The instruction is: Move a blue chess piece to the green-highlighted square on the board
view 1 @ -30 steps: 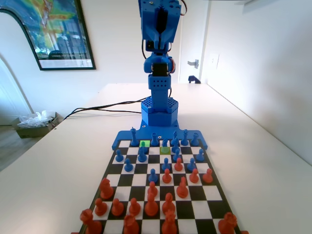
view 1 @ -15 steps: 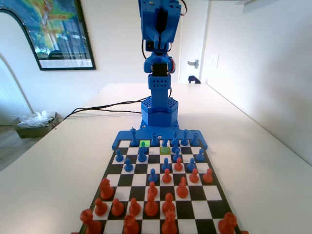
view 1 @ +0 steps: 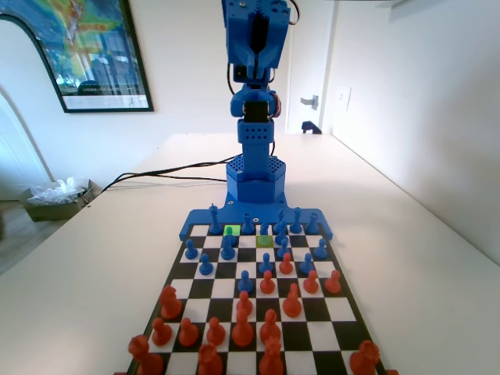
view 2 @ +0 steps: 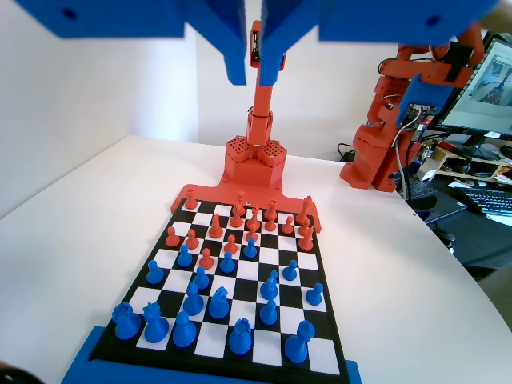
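In the fixed view the board (view 1: 323,226) lies in front of the blue arm's base (view 1: 255,178). The green-highlighted square (view 1: 231,230) is in the row nearest that base, with nothing on it. A blue piece (view 1: 214,218) stands to its left, another (view 1: 248,225) to its right, and a blue pawn (view 1: 227,249) just in front. A duller olive square (view 1: 264,241) lies one row nearer the camera. In the wrist view my gripper (view 2: 254,78) hangs high above the board (view 2: 248,270), jaws nearly together, holding nothing. Blue pieces (view 2: 218,302) fill that view's near rows.
Orange-red pieces (view 1: 242,331) crowd the fixed view's near rows and mix with blue ones mid-board. Black cables (view 1: 156,173) run across the white table behind the base. A bin with a plastic bag (view 1: 55,199) sits on the floor at left. A wall is close on the right.
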`<state>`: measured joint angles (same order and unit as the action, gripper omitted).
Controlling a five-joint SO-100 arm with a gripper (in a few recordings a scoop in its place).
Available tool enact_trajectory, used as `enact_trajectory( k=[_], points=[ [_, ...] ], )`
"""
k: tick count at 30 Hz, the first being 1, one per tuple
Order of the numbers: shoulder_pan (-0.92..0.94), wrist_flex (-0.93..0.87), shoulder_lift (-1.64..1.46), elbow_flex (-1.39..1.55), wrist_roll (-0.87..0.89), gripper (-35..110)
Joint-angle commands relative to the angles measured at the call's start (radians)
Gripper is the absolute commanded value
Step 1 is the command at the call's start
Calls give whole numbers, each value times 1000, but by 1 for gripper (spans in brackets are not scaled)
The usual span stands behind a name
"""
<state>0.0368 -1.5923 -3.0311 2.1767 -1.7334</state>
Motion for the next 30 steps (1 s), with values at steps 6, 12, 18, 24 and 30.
enact_trajectory(
  k=[6, 12, 18, 24, 30],
  points=[
    [2, 17, -23, 3, 0, 4],
    [2, 17, -23, 3, 0, 4],
    [2, 17, -23, 3, 0, 4],
    [-11, 17, -23, 3, 0, 4],
    [-8, 17, -23, 3, 0, 1]
  ],
)
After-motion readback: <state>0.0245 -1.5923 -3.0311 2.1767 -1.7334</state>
